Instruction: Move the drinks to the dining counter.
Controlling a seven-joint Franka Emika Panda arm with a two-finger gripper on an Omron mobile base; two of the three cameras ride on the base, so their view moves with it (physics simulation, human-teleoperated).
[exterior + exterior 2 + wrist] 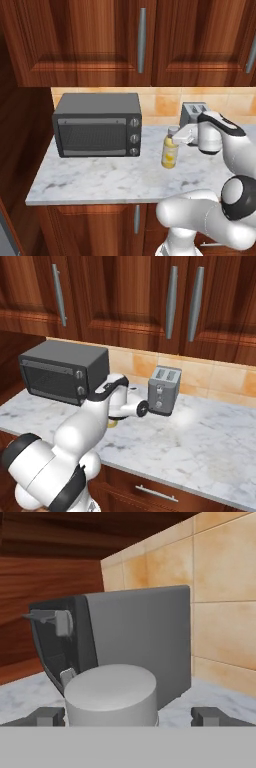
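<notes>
My arm (pixel 210 215) has glossy white rounded shells, I see dark grey bands at its joints, a black stripe near the wrist, small dark grey fingertips (pixel 47 716)

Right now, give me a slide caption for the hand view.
Open gripper straddling the white cap of the yellow bottle, with the toaster behind on the marble worktop.

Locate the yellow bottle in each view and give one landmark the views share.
Left base view: yellow bottle stands upright at centre right on the marble worktop, right of the toaster oven.
Right base view: I cannot make it out behind the arm.
Hand view: its white cap sits bottom centre.
Shared landmark: the toaster.
</notes>
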